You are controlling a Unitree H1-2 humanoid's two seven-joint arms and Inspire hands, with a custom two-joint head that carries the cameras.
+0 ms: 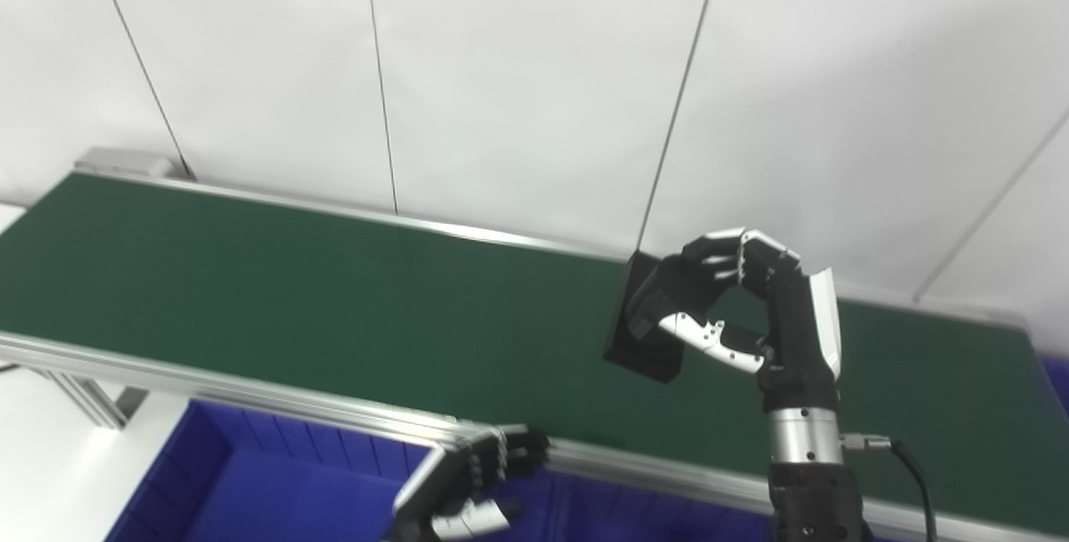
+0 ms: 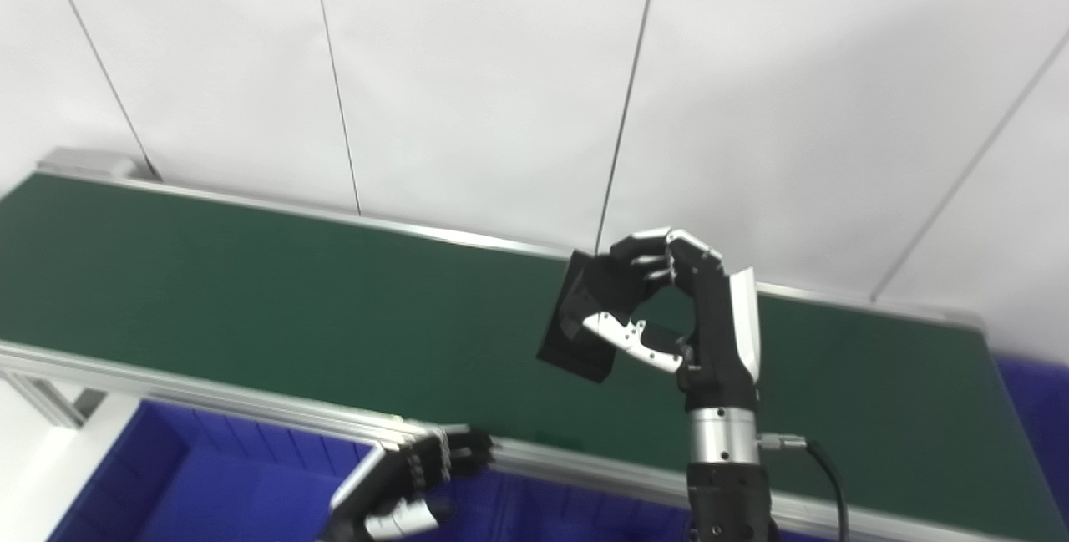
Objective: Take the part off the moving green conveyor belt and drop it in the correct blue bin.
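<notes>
My right hand is raised above the green conveyor belt, shut on a black part with a rectangular plate and a round boss. Fingers wrap the part's top and the thumb presses its front face; the part hangs tilted, clear of the belt. The same hold shows in the right eye view, right hand on the part. My left hand sits low by the belt's near rail, above a blue bin, fingers curled with nothing seen in them.
The belt's aluminium near rail runs across the front, its far rail against a white panelled wall. A second patch of blue bin shows at the right edge. A cable leaves my right wrist.
</notes>
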